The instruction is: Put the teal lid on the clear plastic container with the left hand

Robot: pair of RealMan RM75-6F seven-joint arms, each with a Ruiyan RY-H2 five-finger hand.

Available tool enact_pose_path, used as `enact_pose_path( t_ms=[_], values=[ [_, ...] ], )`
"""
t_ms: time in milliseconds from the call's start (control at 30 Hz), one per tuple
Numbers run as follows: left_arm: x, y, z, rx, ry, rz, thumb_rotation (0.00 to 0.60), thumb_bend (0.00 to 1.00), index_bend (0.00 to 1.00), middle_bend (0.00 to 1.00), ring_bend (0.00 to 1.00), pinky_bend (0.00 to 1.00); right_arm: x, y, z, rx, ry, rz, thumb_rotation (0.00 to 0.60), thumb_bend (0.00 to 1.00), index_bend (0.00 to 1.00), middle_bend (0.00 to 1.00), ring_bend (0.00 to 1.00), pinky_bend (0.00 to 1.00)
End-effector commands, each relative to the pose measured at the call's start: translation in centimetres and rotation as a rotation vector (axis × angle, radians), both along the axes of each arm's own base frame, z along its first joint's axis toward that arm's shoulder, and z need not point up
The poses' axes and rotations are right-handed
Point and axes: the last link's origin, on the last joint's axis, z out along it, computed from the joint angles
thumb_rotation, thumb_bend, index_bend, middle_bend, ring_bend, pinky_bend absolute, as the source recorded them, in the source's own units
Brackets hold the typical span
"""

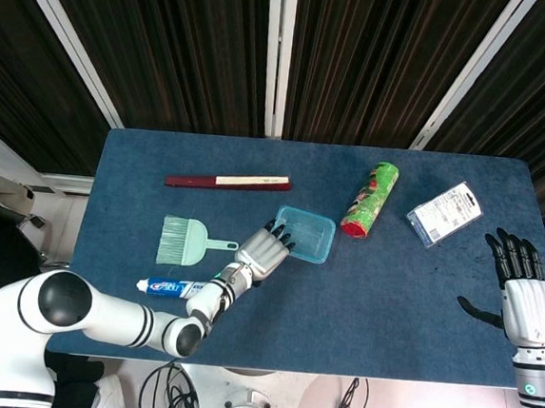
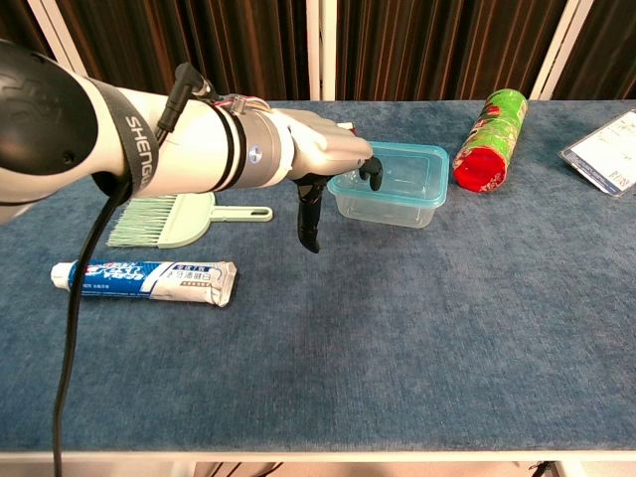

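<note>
The clear plastic container [image 1: 308, 234] [image 2: 396, 185] stands mid-table with the teal lid [image 2: 399, 166] seated on its rim. My left hand [image 1: 261, 252] [image 2: 320, 157] hovers at the container's left end, fingers apart. Its dark fingertips hang just over the lid's near-left corner and its thumb points down at the cloth. It holds nothing. My right hand [image 1: 519, 295] hovers open at the table's right edge, far from the container, and shows only in the head view.
A green brush [image 1: 182, 240] [image 2: 163, 220] and a toothpaste tube [image 1: 164, 286] [image 2: 147, 279] lie left of the hand. A dark red flat box [image 1: 227, 181] lies behind. A green can [image 1: 370, 199] [image 2: 490, 137] and a packet [image 1: 444, 213] [image 2: 606, 149] sit to the right.
</note>
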Motion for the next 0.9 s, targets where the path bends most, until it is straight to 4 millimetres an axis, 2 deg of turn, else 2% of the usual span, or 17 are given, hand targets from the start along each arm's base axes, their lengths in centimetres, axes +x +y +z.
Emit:
enact_pose_path(
  t_ms=[33,400,567,900],
  values=[
    [0.1,0.0,0.1,0.000,-0.005,0.001,0.600,0.00,0.19,0.13,0.01,0.05,0.0,0.0,0.0,0.001,0.000,0.001,0.600,0.03,0.00,0.00,0.00,0.00],
    [3.1,0.5,1.5,0.029,-0.095,-0.037,0.600,0.00,0.19,0.13,0.01,0.05,0.0,0.3,0.1,-0.010,-0.006,0.002,0.600,0.03,0.00,0.00,0.00,0.00],
    [3.6,0.7,1.6,0.030,-0.098,-0.039,0.600,0.00,0.19,0.13,0.01,0.05,-0.3,0.4,0.3,-0.015,-0.010,-0.007,0.600,0.03,0.00,0.00,0.00,0.00],
    [5.6,2.7,-0.3,0.058,-0.120,-0.027,0.600,0.00,0.18,0.12,0.01,0.05,-0.4,0.5,0.3,-0.017,-0.012,-0.004,0.600,0.03,0.00,0.00,0.00,0.00]
  ],
)
